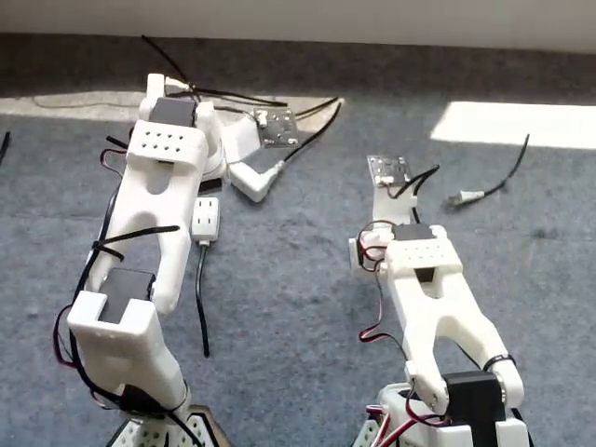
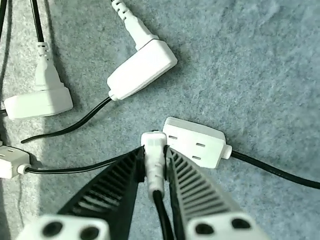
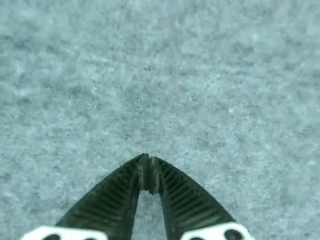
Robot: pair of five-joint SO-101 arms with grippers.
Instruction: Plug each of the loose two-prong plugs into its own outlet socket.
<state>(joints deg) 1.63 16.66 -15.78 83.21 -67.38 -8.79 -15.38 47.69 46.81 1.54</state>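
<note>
While tight on plug (image 2: pixel 154 161), end effector (image 2: pixel 154 149)

Left tool (image 2: pixel 155 150) clamps a plug (image 2: pixel 153 167); right tool (image 3: pixel 149 160) sits pinched closed.

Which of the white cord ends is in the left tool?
The slim plug clamped in the left tool, tip beside the slotted socket block. The two bigger white ends are plugs already joined to socket blocks.
</note>
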